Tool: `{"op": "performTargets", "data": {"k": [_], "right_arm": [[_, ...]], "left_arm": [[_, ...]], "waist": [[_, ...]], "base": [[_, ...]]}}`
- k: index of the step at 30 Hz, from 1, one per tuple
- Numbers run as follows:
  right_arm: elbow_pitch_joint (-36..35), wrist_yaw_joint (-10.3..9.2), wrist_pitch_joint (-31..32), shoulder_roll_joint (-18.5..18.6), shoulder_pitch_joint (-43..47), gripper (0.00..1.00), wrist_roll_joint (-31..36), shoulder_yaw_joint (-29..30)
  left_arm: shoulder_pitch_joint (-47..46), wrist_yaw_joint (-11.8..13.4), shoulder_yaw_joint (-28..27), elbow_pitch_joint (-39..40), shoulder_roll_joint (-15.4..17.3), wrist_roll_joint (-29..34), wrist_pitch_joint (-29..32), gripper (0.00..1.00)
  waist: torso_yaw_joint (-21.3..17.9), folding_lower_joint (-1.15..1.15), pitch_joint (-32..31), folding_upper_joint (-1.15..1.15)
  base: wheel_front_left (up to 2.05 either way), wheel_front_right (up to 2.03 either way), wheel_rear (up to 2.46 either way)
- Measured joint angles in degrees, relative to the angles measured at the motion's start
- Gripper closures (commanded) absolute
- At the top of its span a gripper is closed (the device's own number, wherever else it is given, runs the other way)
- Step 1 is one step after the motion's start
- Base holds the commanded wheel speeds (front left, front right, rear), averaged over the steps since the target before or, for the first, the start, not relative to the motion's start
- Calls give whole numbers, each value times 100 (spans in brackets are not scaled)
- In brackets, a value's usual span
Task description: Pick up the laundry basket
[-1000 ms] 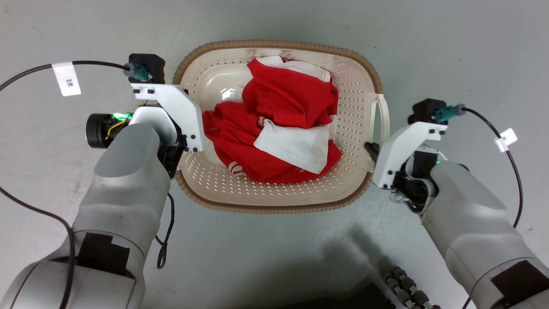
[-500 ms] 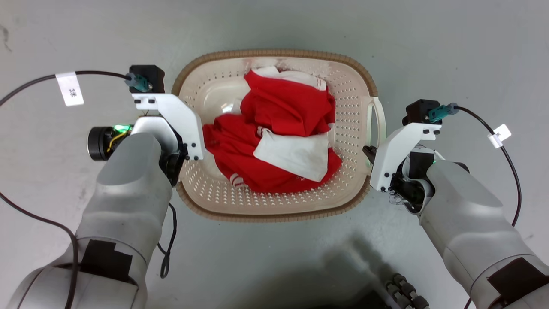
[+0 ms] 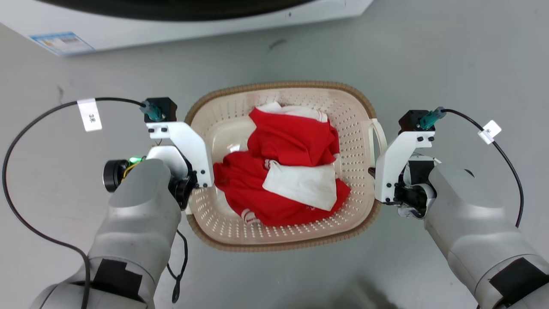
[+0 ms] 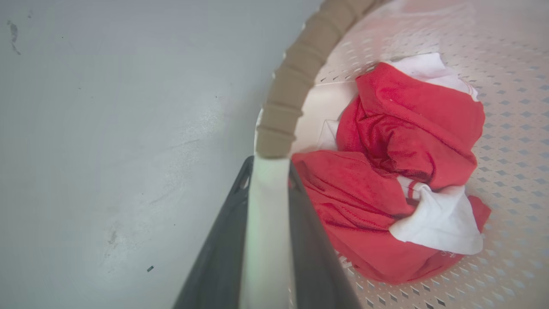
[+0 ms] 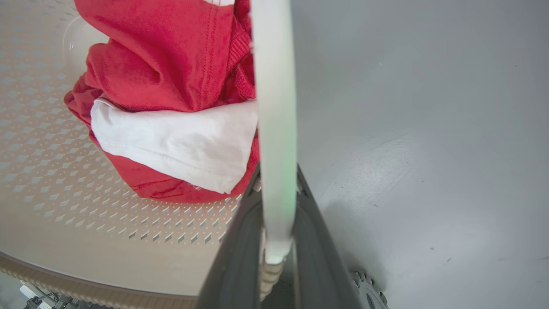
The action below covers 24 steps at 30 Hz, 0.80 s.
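The laundry basket (image 3: 279,84), cream with perforated walls and a brown woven-look rim, sits between my two arms and holds red and white clothes (image 3: 291,171). My left gripper (image 4: 269,165) is shut on the basket's white left handle (image 4: 266,223), one dark finger on each side of it. My right gripper (image 5: 278,171) is shut the same way on the white right handle (image 5: 274,86). In the head view the right handle (image 3: 379,133) shows beside my right wrist bracket (image 3: 399,159). A white bracket hides the left fingertips there, but a dark right fingertip shows past the right bracket.
A white washer (image 3: 193,25) with a dark door and a blue label (image 3: 62,43) runs along the top of the head view. Grey floor (image 3: 450,64) surrounds the basket. Black cables (image 3: 25,128) loop off both wrists.
The whole head picture has shifted down, so the camera moved; the washer has come into view at the top. Both grippers stay at the basket's handles.
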<state>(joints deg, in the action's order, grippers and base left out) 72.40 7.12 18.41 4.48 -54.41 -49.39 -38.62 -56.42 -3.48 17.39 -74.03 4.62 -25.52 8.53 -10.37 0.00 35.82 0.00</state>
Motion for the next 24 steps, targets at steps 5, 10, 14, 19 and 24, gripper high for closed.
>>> {"op": "performTargets", "data": {"k": [5,10,14,19,24], "right_arm": [[34,0,405,15,20,100,-60,-94],[55,0,922,5,174,100,-181,-178],[75,0,1277,-10,308,100,-282,-224],[96,1,1615,-26,419,100,-383,-240],[124,1,1878,-44,555,100,-457,-258]], "left_arm": [[198,-2,10,2,-12,-101,309,100],[499,21,9,0,-8,-191,706,100],[683,31,18,-1,1,-243,927,100],[838,41,40,1,20,-292,1181,100],[1030,41,60,1,35,-333,1367,100]], "waist": [[57,0,-478,0],[104,0,-975,0],[149,0,-1374,0],[238,-1,-1821,0],[335,-1,-2247,0]], "base": [[0,0,0],[0,0,0],[0,0,0],[0,0,0],[0,0,0]]}}
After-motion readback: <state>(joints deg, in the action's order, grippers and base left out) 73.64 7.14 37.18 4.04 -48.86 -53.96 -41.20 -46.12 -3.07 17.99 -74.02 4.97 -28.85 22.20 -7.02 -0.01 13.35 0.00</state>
